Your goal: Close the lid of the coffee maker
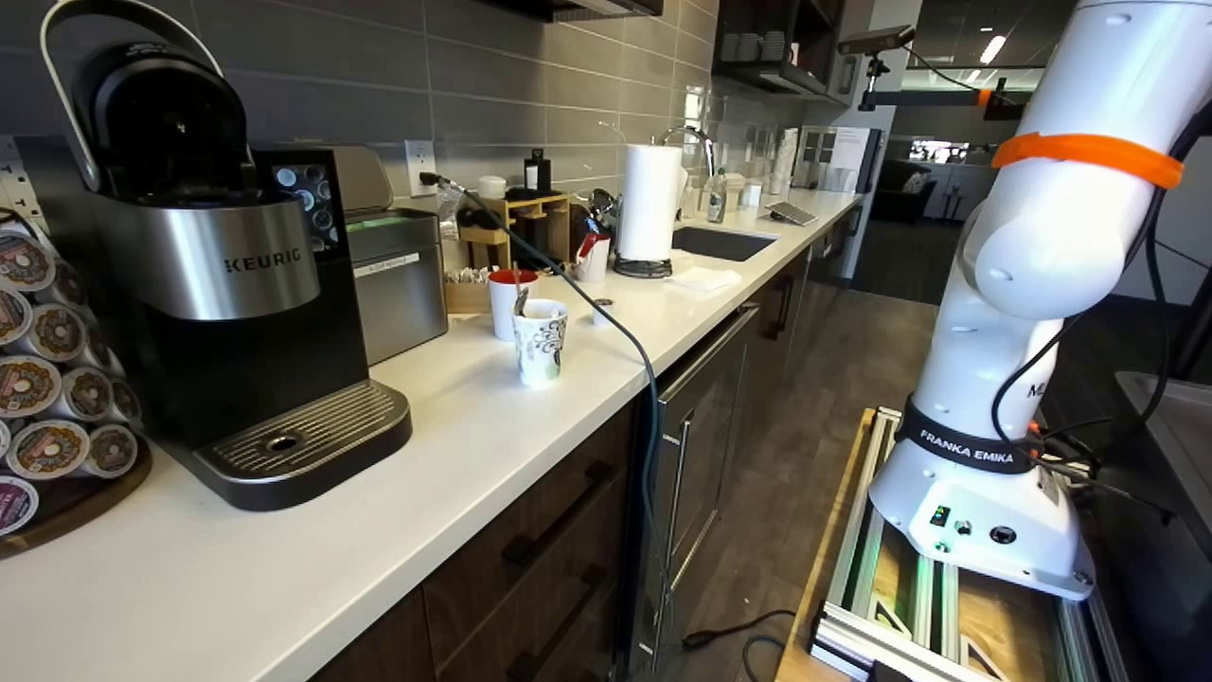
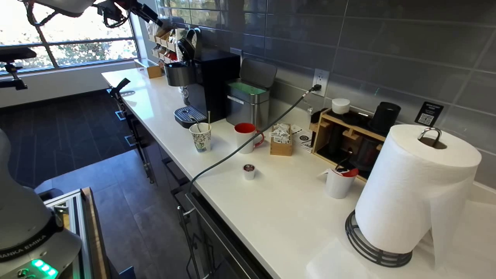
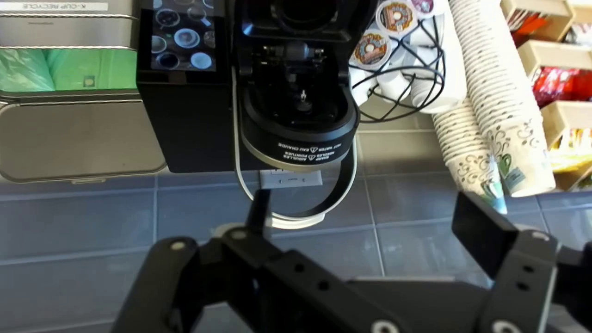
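Gripper (image 3: 364, 206): spread wide, my two fingers (image 3: 485, 233) standing well apart, with grey wall tile (image 3: 416, 245) showing through the gap.
Lid (image 3: 300, 138): tipped up and open, ahead of my fingertips in the wrist view; its warning lettering reads upside down to me.
Handle (image 3: 296, 223): loops from the lid toward my fingers; in an exterior view I see a gap between it and my fingertips.
Coffee maker (image 1: 237, 332): lower than my hand, with KEURIG on its silver band and its drip tray (image 1: 327, 426) lower still.
Recycle bin (image 3: 88, 34): ahead and to the left of my fingers in the wrist view, its cover raised, green liner showing.
Coffee pods (image 3: 372, 48): ahead of my hand, just beside the machine, on its right in the wrist view.
Paper cups (image 3: 502, 101): nested in stacks, ahead of my finger at the right of that view.
Arm (image 1: 1042, 237): mine, white with an orange band, my hand out of frame there.
Patterned cup (image 2: 200, 139) and red-lined mug (image 2: 244, 141): on the counter (image 2: 271, 209), farther from my hand than the drip tray.
Paper towel roll (image 2: 410, 190): well apart from my hand.
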`<state>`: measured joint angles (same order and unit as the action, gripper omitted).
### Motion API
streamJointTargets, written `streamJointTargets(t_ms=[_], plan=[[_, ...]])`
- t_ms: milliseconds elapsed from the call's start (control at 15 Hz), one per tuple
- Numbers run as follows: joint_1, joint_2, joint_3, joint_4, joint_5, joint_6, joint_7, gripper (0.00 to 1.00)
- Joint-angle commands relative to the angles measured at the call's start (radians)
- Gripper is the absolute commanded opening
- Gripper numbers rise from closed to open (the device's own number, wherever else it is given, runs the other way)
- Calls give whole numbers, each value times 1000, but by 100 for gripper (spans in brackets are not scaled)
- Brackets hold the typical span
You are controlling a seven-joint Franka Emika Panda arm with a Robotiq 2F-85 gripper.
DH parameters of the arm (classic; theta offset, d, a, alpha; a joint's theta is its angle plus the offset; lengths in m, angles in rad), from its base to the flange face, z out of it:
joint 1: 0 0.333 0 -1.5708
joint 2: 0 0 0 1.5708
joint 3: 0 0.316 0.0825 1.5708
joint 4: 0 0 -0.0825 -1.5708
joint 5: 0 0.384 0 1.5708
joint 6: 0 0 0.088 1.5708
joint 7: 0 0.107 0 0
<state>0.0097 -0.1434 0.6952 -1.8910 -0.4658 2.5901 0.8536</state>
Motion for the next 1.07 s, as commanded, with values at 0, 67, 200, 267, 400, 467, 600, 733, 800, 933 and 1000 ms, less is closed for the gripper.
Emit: streamJointTargets(t_ms=[0, 67, 200, 267, 400, 467, 600, 733, 800, 933, 1000], plan=[[-110, 66, 65, 26, -214, 132, 270, 100], [-131, 92, 72, 47, -314, 153, 343, 100], [-154, 132, 84, 76, -473, 165, 444, 100], [-151, 159, 89, 90, -554, 151, 483, 100], [-141, 121, 64, 59, -508, 150, 434, 100], [-140, 144, 69, 67, -554, 150, 458, 100], [-140, 174, 79, 82, -581, 150, 466, 100], [-136, 190, 80, 97, -614, 140, 491, 100], [-132, 204, 80, 112, -641, 140, 516, 100], [-120, 232, 83, 143, -718, 124, 565, 100], [-112, 250, 85, 161, -764, 112, 590, 100]])
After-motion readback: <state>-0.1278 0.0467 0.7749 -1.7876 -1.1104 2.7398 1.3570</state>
